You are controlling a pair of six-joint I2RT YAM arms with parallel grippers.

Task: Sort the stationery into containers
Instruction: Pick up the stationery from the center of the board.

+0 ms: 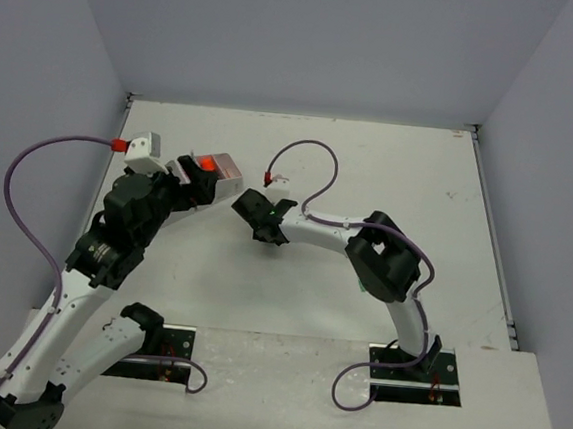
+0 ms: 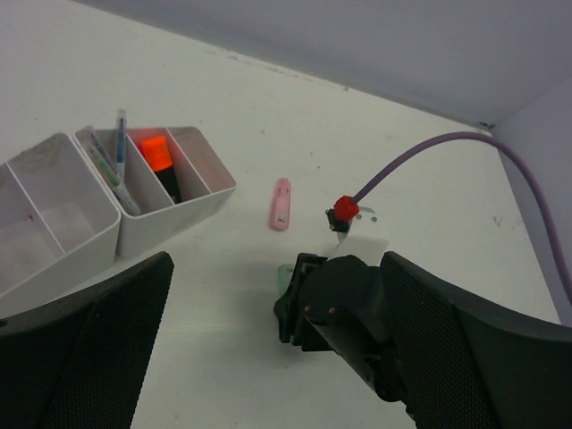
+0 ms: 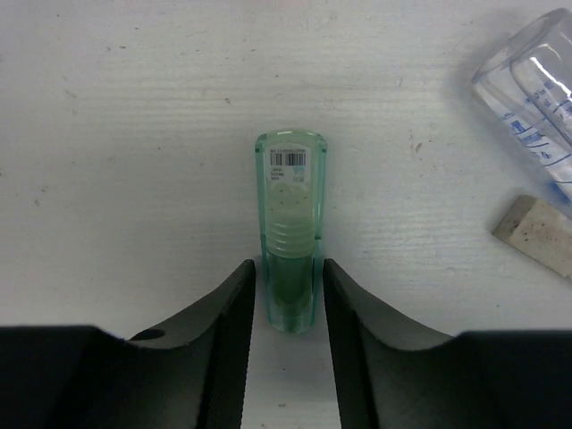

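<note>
A green translucent marker (image 3: pixel 290 223) lies on the white table, and my right gripper (image 3: pixel 289 264) has its fingers pressed against both sides of the marker's near end. In the left wrist view only its tip (image 2: pixel 285 275) shows, beside the right gripper (image 2: pixel 308 304). My left gripper (image 2: pixel 279 261) hangs wide open above the table with nothing between its fingers. Two white containers (image 2: pixel 183 204) (image 2: pixel 67 255) stand at the left. One holds an orange marker (image 2: pixel 157 154) and thin pens (image 2: pixel 117 163). A pink piece (image 2: pixel 281 204) lies loose on the table.
A clear printed piece (image 3: pixel 534 85) and a beige eraser (image 3: pixel 536 236) lie to the right of the green marker. A purple cable (image 2: pixel 429 152) arcs from the right wrist camera. Grey walls enclose the table (image 1: pixel 390 173) at the back and sides.
</note>
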